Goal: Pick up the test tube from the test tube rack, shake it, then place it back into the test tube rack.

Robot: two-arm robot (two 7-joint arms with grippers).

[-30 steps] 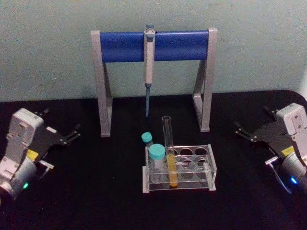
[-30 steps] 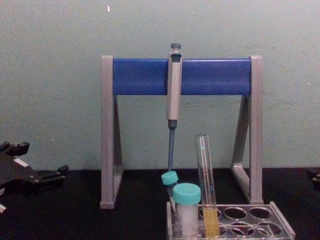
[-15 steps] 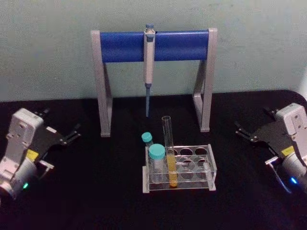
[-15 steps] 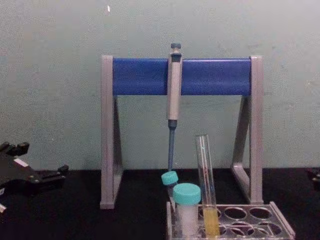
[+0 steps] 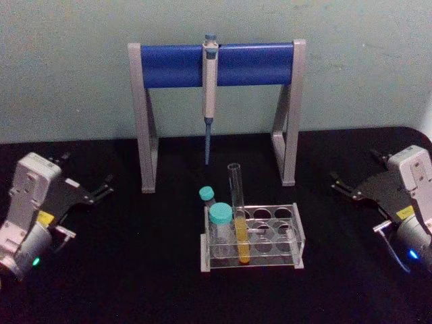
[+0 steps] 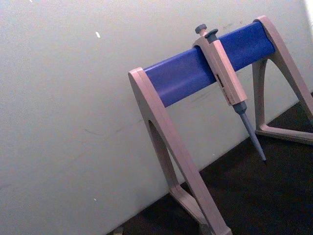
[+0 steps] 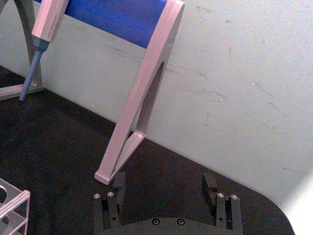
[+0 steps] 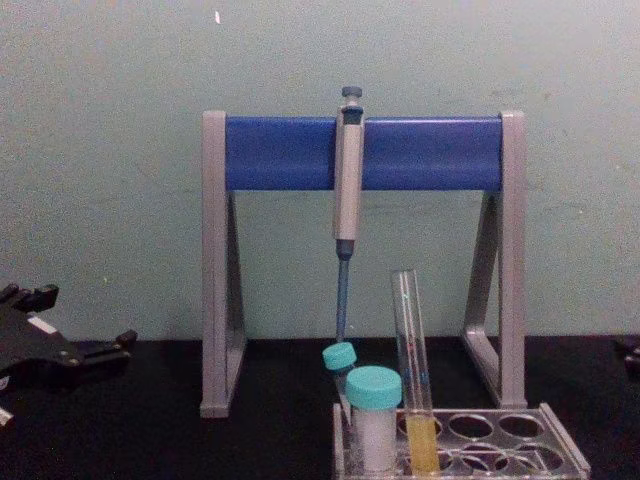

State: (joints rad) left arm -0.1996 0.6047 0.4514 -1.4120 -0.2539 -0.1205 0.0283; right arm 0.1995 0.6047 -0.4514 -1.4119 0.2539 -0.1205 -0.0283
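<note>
The test tube (image 5: 237, 216), tall and clear with yellow-orange liquid at its bottom, stands upright in the clear test tube rack (image 5: 290, 233) at the table's middle. From the chest view the test tube (image 8: 413, 370) rises well above the rack (image 8: 520, 440). My left gripper (image 5: 84, 172) rests open at the far left, well away from the rack, and its black fingers (image 8: 120, 342) enter the chest view at the left edge. My right gripper (image 5: 354, 169) rests open at the far right, with nothing between its fingers (image 7: 119, 182).
A grey-and-blue pipette stand (image 5: 216, 64) stands behind the rack against the wall, with a grey pipette (image 5: 210, 101) hanging from it. Two teal-capped vials (image 5: 220, 216) sit in the rack's left holes beside the tube. The table's surface is black.
</note>
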